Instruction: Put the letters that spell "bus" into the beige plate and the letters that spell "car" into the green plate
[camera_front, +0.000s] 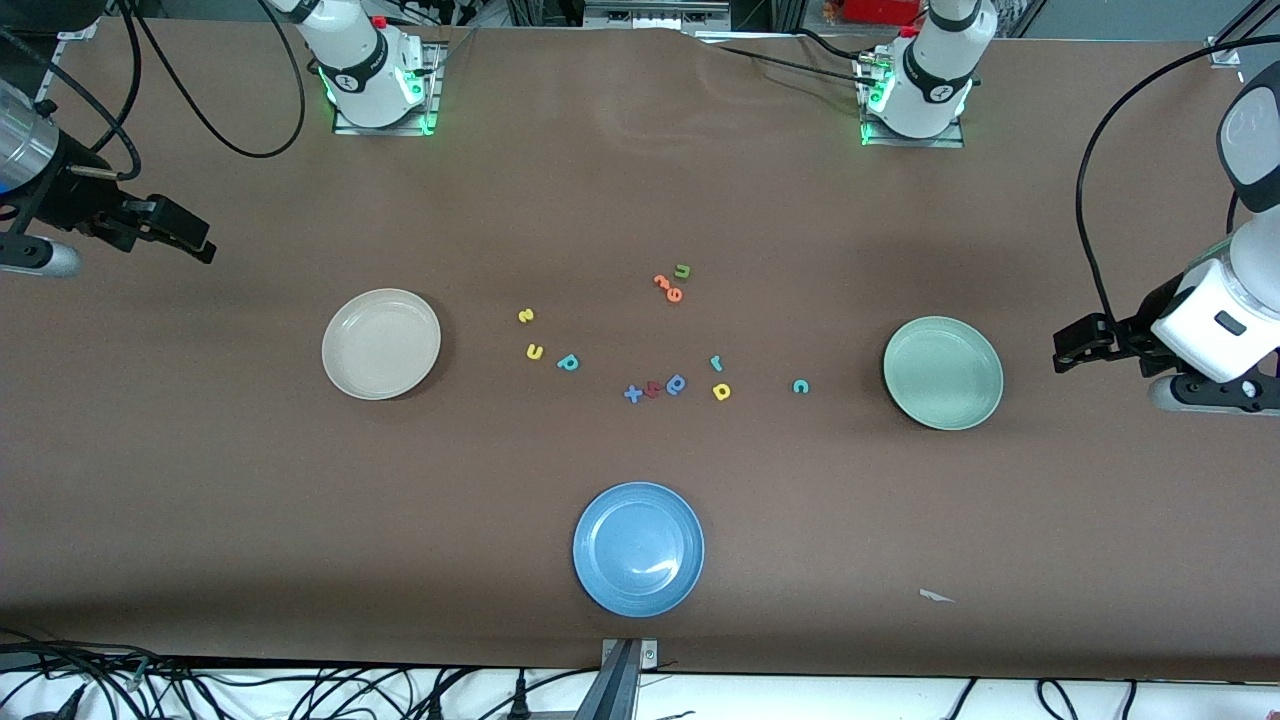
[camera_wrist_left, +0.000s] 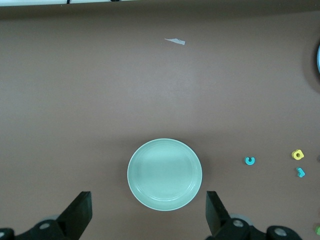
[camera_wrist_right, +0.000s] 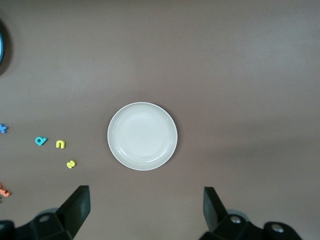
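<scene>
No letter is in a plate yet, so the job looks to be at its very start. The beige plate (camera_front: 381, 343) sits toward the right arm's end of the table, and the green plate (camera_front: 942, 372) sits toward the left arm's end. Both are empty.

The yellow s (camera_front: 526, 316), yellow u (camera_front: 534, 351) and teal b (camera_front: 567, 362) lie close together near the beige plate. The teal c (camera_front: 800, 386), yellow a (camera_front: 721, 391) and teal r (camera_front: 716, 362) lie nearer the green plate.

The right gripper (camera_front: 190, 238) and the left gripper (camera_front: 1072, 346) wait up high by the table ends, jaws spread wide and holding nothing.

Next, an arm probably has to come down on one tiny letter. The c lies alone with lots of room. The a and r are close together, so they need care.
</scene>
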